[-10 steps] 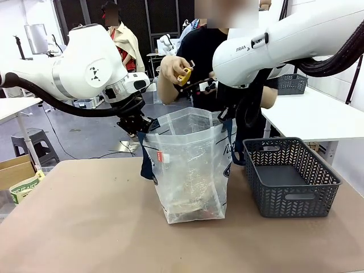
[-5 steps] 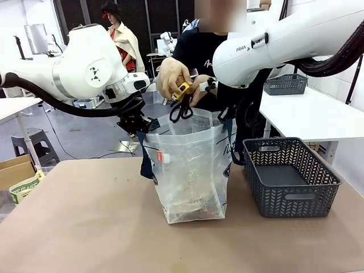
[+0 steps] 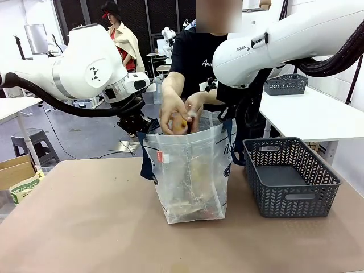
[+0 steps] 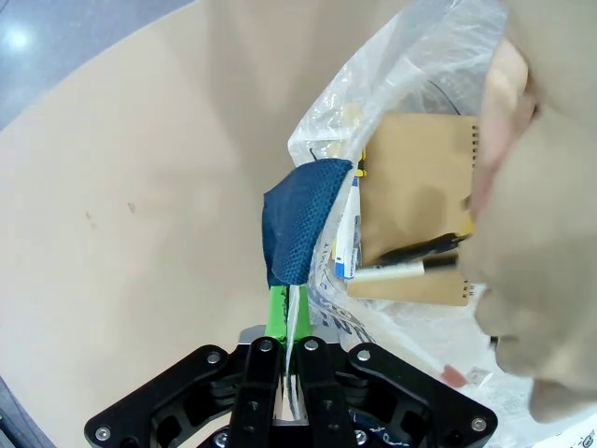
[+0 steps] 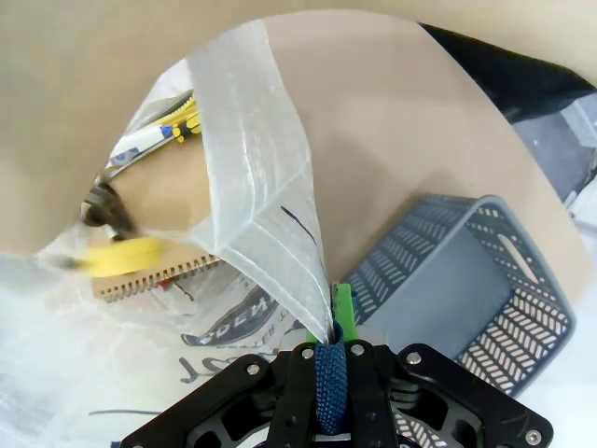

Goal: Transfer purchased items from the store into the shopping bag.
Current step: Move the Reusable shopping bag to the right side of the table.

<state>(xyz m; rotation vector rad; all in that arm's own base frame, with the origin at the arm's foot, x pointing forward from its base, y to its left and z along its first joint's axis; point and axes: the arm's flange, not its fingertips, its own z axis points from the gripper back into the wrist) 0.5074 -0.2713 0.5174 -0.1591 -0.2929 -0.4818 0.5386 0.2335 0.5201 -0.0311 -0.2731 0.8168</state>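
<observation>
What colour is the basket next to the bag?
Dark grey with lattice-pattern walls; the basket shows best in the front view.

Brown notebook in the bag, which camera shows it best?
Left wrist view: it faces the cover of the notebook inside the bag. Right wrist view catches part past the bag's wall; front view, a faint brown shape through plastic.

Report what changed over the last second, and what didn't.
The person's hand lowered the small yellow piece from above the shopping bag into its mouth; the other hand joined at the rim. Unchanged: left gripper and right gripper shut on the bag's strap handles, holding it open; grey basket in place.
</observation>
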